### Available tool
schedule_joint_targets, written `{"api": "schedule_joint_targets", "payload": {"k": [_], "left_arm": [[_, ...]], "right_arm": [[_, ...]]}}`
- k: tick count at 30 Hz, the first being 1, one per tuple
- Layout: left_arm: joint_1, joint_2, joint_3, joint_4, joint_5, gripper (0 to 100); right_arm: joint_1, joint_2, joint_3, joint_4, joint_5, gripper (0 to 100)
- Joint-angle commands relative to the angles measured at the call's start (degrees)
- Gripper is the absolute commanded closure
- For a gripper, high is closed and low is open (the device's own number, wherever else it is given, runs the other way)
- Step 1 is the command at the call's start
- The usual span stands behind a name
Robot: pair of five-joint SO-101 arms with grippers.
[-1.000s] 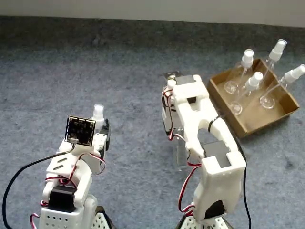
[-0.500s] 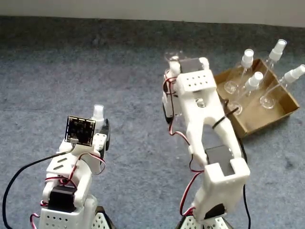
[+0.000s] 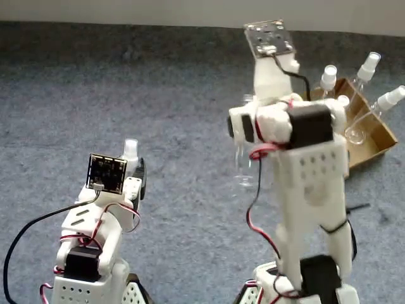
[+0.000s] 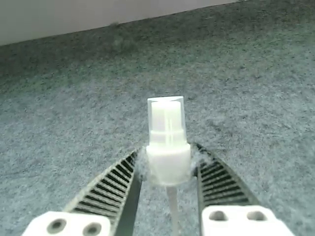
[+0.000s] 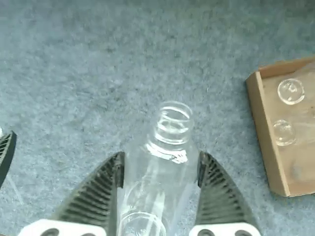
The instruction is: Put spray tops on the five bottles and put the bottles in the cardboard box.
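Left claw [image 4: 168, 156] is clamped on the spray top [image 4: 167, 140], tube pointing down, near the desk's front-left. Right claw [image 5: 160, 164] grips the uncapped bottle [image 5: 167, 142] mid-desk, well right of the top, open neck pointing away from the claw.

The high view looks down from behind both arm bases [image 3: 88, 285]. Each wrist view sits close, looking out between its fingers [image 4: 106, 189]; the right one shares the cardboard box [image 5: 257, 129] with the high view.

A clear bottle [image 5: 167, 147] with no top sits squeezed in the right pincer [image 5: 160, 157]. A white spray top [image 4: 166, 132] sits squeezed in the left pincer [image 4: 166, 152]. The cardboard box [image 5: 258, 123] lies to the right pincer's right, with topped bottles [image 3: 370, 66] leaning inside.
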Motion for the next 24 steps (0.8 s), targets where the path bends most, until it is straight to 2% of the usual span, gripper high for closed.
{"api": "schedule_joint_targets", "payload": {"k": [1,9,24], "left_arm": [[-0.57,-0.40,-0.31,-1.05,0.53,96],[-0.57,-0.40,-0.31,-1.05,0.53,96],[-0.57,-0.40,-0.31,-0.88,0.53,96]], "right_arm": [[-0.48,-8.40,-3.21,1.01,-0.35,95.3],[-0.48,-18.95,12.79,-2.42,-0.35,95.3],[-0.22,-47.87,54.64,-33.63,-0.35,95.3]]}}
